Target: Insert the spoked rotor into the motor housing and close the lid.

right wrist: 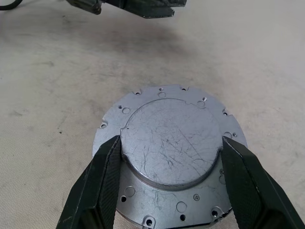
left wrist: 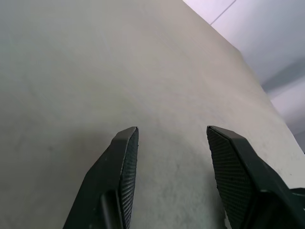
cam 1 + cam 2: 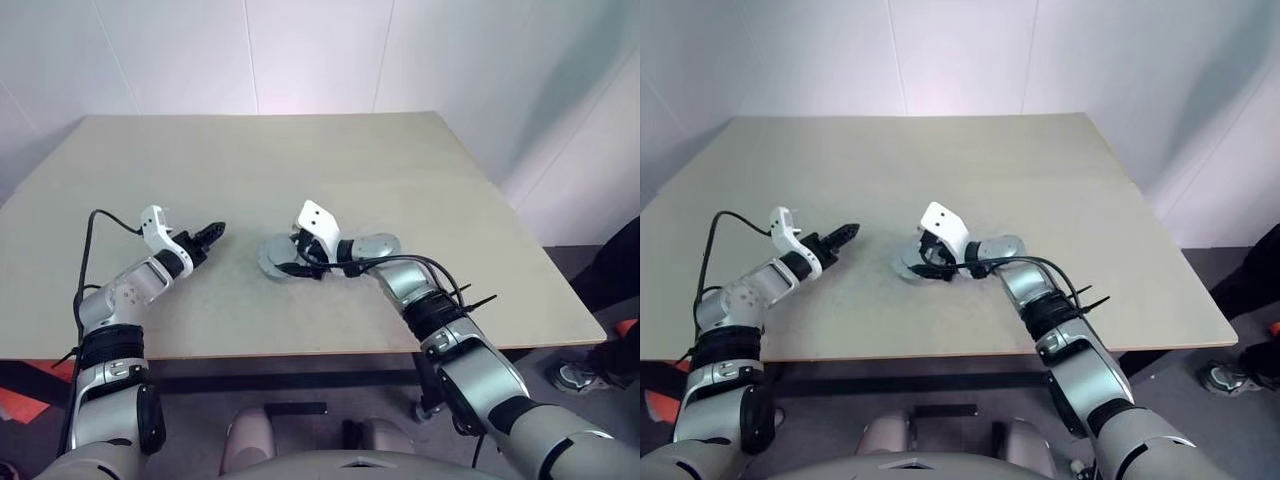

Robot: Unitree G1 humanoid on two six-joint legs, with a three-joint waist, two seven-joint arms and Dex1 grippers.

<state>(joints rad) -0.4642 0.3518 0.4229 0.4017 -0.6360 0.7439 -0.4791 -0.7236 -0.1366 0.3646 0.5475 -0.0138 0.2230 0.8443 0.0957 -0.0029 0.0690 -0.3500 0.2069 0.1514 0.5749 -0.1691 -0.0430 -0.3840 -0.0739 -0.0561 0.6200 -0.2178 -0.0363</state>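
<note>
The right claw [image 1: 170,140] hangs low over the plain light-grey round metal lid [image 1: 171,162]. Its two black fingers stand wide, one on each side of the lid's raised centre. Both pads look pressed against that centre's edge, so I read this as a grip on the lid and not a hover. The lid's flat flange, ringed with small holes, spreads out beyond both fingers and lies on the pale tabletop [image 3: 300,160]. Whether the dark motor housing sits beneath it cannot be told.

Behind this claw, beside its wrist, the round silvery-grey shape is part of my own arm.

The left claw [image 2: 171,138] hovers off to the lid's side, fingers apart with only bare table between them.

The step in hand seems to be the lid work, the closing end of the task. The next move probably calls for keeping the lid level and turning it until its flange holes line up with whatever it must mate to. Only then should it be pressed home, since a tilted lid would likely jam.
</note>
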